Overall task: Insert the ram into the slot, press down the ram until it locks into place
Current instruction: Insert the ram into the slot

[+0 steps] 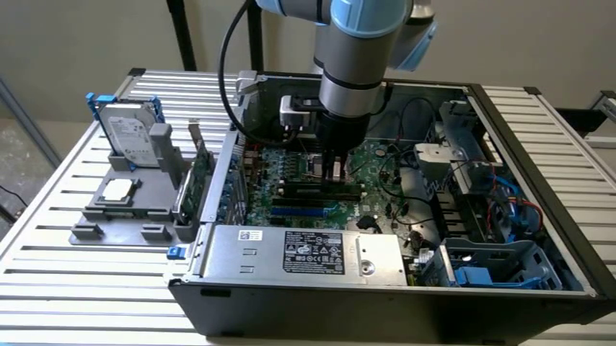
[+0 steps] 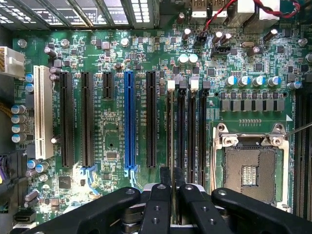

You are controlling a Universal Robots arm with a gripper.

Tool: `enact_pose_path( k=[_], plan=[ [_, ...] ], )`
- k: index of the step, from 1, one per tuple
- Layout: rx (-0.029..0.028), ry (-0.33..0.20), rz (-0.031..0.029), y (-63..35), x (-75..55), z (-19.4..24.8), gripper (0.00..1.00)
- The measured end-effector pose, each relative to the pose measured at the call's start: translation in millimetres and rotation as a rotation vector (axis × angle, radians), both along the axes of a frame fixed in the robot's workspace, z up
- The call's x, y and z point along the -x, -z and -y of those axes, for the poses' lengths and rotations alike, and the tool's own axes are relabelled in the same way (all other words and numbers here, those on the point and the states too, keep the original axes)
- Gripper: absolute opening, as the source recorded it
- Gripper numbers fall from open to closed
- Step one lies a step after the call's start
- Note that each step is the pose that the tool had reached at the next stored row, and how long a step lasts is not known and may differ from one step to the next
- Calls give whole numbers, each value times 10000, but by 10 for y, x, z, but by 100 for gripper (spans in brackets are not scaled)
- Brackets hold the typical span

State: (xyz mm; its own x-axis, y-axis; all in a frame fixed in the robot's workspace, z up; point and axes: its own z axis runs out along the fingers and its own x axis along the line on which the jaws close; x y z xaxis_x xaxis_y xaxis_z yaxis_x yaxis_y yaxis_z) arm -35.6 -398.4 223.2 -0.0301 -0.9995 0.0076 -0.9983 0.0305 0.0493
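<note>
Silver metal slats make up the surface (image 1: 48, 231), and it runs out of the exterior view at the bottom. On it sits a big black computer case (image 1: 385, 306) with its side open. One robot arm (image 1: 351, 65) reaches down into the case, and its upper part is cut off.

Inside the case lies one green board (image 2: 112, 141) full of small parts. One silver box (image 1: 288, 252) with a label sits in the case along its near wall.

Toward the exterior view's left, outside the case, is one grey tray (image 1: 97, 213). It holds one hard drive (image 1: 130, 137) standing up, one small silver square chip (image 1: 117, 189) and one green card (image 1: 198, 180) on its edge.

On the board, the wrist view shows one square metal socket (image 2: 251, 168), one white strip (image 2: 43, 112) and one blue strip (image 2: 129, 119). Next to them are four long black memory slots side by side.

The ram (image 2: 169, 126) stands on its thin edge in line with the slot (image 2: 170, 86), the one of the four nearest the blue strip. The gripper (image 2: 171, 171) is clamped on the ram, one finger on each flat side. The fingers hide part of the ram. I cannot tell if it is pushed all the way down.
</note>
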Motion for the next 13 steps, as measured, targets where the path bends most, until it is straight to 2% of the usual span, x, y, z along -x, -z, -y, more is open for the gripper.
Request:
enact_pose_path(
  k=[13],
  plan=[
    [5, 1, -1, 0, 6, 0, 13]
  ],
)
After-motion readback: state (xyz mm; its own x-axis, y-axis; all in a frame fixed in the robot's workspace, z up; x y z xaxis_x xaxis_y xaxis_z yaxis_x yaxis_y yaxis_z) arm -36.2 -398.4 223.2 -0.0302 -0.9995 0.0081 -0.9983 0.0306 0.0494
